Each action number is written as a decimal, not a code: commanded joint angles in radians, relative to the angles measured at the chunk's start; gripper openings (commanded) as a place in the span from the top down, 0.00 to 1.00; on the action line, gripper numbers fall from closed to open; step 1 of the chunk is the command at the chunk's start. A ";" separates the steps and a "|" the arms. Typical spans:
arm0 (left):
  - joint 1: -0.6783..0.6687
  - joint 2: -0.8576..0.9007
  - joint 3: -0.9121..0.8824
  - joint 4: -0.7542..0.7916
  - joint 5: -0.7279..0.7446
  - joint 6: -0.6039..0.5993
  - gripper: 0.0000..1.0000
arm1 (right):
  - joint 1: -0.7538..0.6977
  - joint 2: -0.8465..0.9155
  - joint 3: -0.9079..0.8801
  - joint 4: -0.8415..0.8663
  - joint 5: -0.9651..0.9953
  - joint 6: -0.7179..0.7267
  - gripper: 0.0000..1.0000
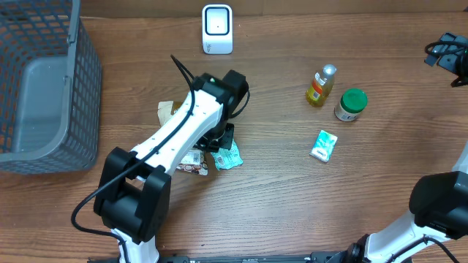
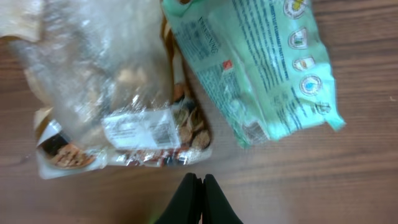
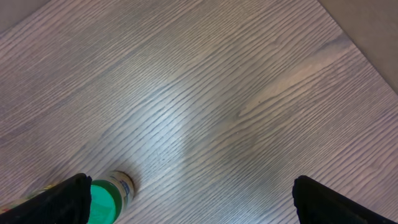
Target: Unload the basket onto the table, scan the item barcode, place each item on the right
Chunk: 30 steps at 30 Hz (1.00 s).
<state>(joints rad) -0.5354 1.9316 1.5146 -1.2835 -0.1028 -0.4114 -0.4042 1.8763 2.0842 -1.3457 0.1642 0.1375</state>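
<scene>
Left gripper point(image 2: 200, 183), my jaws together and empty, hung just beside the clear snack bag point(image 2: 106, 81), green packet point(image 2: 261, 68) also beside it, scanner point(image 1: 217, 29) well apart from it, probably because no item was yet chosen.

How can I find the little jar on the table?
Look at the right half of the wooden table, far from the big grey basket. Three small things sit together there, and the jar stands beside a yellow bottle. Only it has a round green lid.
</scene>
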 commanded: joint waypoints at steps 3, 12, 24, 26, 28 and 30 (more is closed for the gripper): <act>-0.002 0.005 -0.101 0.125 -0.001 0.042 0.96 | -0.001 -0.006 0.009 0.005 0.008 0.005 0.00; -0.004 0.006 -0.183 0.133 0.074 0.041 0.96 | -0.001 -0.006 0.009 0.005 0.008 0.005 0.00; -0.004 0.006 -0.251 0.330 0.218 0.006 0.96 | -0.001 -0.006 0.009 0.005 0.008 0.005 0.00; -0.004 0.006 -0.251 0.391 0.278 -0.029 0.96 | -0.001 -0.006 0.009 0.005 0.008 0.005 0.00; -0.004 0.006 -0.251 0.461 0.349 -0.043 0.96 | -0.001 -0.006 0.009 0.005 0.008 0.005 0.00; -0.004 0.006 -0.251 0.549 0.422 -0.043 0.95 | -0.001 -0.006 0.009 0.005 0.008 0.005 0.00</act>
<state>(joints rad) -0.5354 1.9324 1.2617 -0.8021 0.1658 -0.4210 -0.4042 1.8763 2.0842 -1.3460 0.1646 0.1375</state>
